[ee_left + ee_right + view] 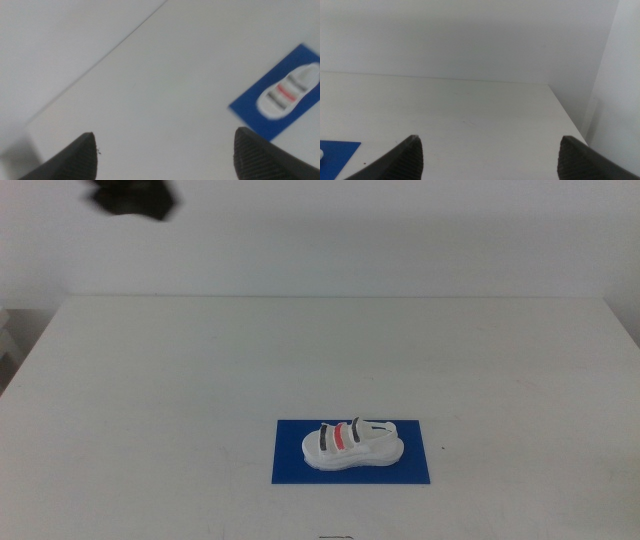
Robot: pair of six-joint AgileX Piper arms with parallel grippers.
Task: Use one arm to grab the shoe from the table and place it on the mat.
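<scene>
The white shoe (352,445), with two black straps and a red one between them, lies on its sole on the blue mat (292,452), near the front middle of the white table (150,380). No gripper touches it. A dark blurred part of the left arm (130,198) hangs high at the back left. My left gripper (164,132) is open and empty, well above the table, and its view shows the shoe (289,92) on the mat (247,107). My right gripper (490,137) is open and empty, out of the middle view. A corner of the mat (335,155) shows in its view.
The table's far edge meets a plain white wall (400,240). The table's right edge (565,115) shows in the right wrist view, with a gap beyond it. A small dark speck (443,447) lies just right of the mat.
</scene>
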